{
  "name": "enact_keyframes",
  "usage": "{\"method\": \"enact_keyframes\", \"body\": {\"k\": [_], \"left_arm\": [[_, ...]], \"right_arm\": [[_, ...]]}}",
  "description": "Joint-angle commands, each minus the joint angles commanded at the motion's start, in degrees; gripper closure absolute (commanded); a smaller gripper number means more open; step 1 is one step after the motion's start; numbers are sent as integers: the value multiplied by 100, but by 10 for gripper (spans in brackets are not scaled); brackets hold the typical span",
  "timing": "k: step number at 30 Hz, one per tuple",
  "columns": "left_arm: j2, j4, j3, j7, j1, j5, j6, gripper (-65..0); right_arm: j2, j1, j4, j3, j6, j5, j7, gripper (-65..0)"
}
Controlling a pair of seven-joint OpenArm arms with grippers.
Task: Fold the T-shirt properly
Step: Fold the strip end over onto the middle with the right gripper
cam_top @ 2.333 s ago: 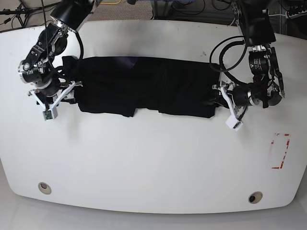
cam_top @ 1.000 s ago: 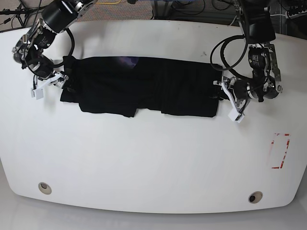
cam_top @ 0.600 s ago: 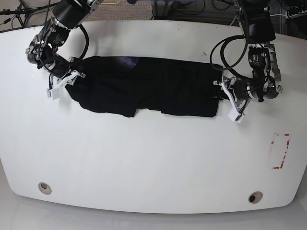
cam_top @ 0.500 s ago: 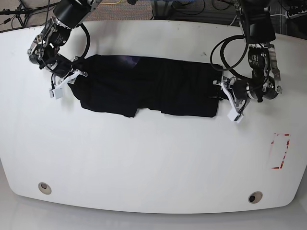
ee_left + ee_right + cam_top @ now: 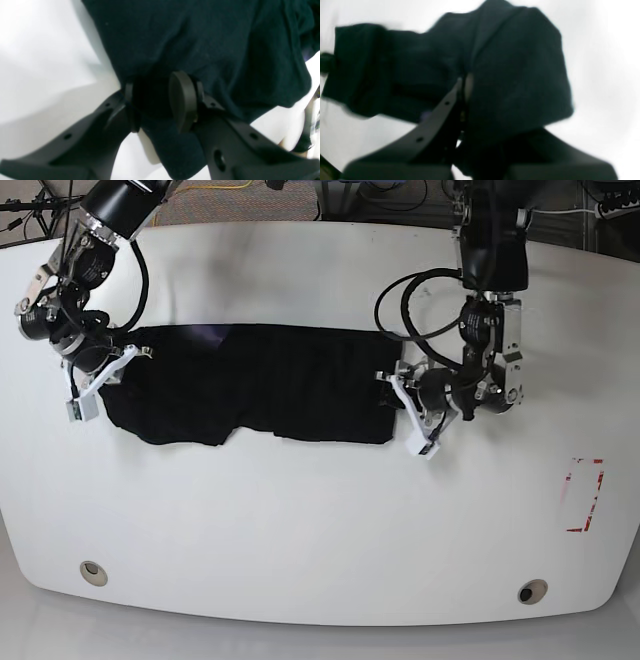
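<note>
Soft, limp T-shirt [image 5: 255, 385], prone to sagging; best held at end hems. Left gripper [image 5: 160, 105] clamped on 3 o'clock edge, right gripper [image 5: 92, 375] pinching 9 o'clock edge.

We find no readable text, label, brand or number in any view. The only sign-like mark is a red rectangular outline [image 5: 584, 495] on the white table [image 5: 320, 530] near its right edge in the base view, with no letters we can make out. Both wrist views are filled with dark cloth, and no lettering shows there.
</note>
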Motion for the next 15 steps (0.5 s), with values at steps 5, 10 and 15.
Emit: {"method": "enact_keyframes", "body": {"k": [5,10,15], "left_arm": [[457,-607,0,-299,-299,510,0,-201],[702,-800,0,-308,-431,791,0,-201],[702,-800,0,-308,-431,800,0,-201]], "right_arm": [[229,35,378,-765,-18,0,290,0],[281,176,378,-1451,-62,-9,519,0],[255,202,360,-2040,-422,-9,791,0]]}}
